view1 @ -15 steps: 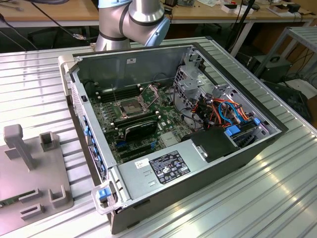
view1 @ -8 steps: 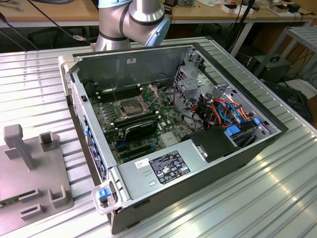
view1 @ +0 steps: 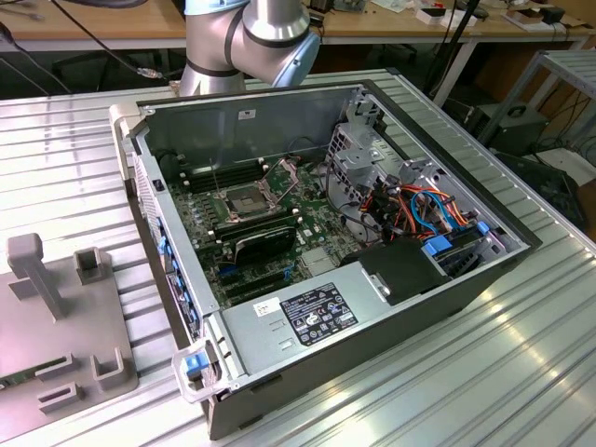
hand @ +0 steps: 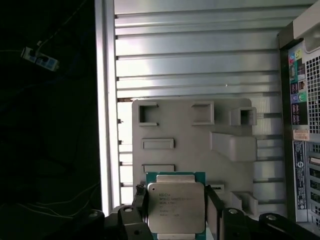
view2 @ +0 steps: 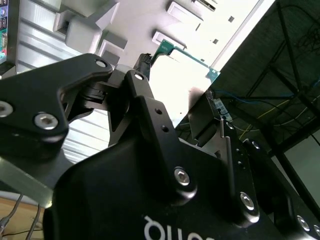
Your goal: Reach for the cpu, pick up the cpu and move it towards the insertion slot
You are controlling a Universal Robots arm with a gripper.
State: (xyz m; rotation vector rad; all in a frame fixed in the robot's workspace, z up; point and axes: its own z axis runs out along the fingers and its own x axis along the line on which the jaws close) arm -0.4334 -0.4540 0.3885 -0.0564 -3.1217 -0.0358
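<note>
In the exterior view: a big open computer case (view1: 372,186) lying flat on a ribbed metal table (view1: 521,372). Inside the case, on the green board (view1: 200,233), the insertion slot (view1: 240,200), square, with a shiny frame and a dark middle. Also inside the case, at its near end, a grey box (view1: 289,321) with labels on top. Just outside the case, toward the exterior view's left, a grey tray (view1: 56,307) with small blocks and pockets on it. Behind the case, the robot arm (view1: 247,37), silver with dark bands, going up past the picture's edge.

In the second wrist view: the black gripper (view2: 177,82) seen from very close. Fingers (view2: 145,95) closed on the cpu (view2: 185,75), one on each side of it. A flat chip with a bright face and a thin green edge. Past the chip, the grey tray (view2: 130,20).

In the first wrist view: the cpu (hand: 175,206) pinched in the gripper (hand: 177,197) between two dark fingers (hand: 140,200), silver face toward the camera, green rim around it. Behind the chip, the grey tray (hand: 190,135) on the table (hand: 190,50), just beside the case (hand: 305,150), on the side with the plugs. So: cpu outside the case, over on the tray side, well apart from the insertion slot. Lifted clear of the tray, not touching it.
</note>
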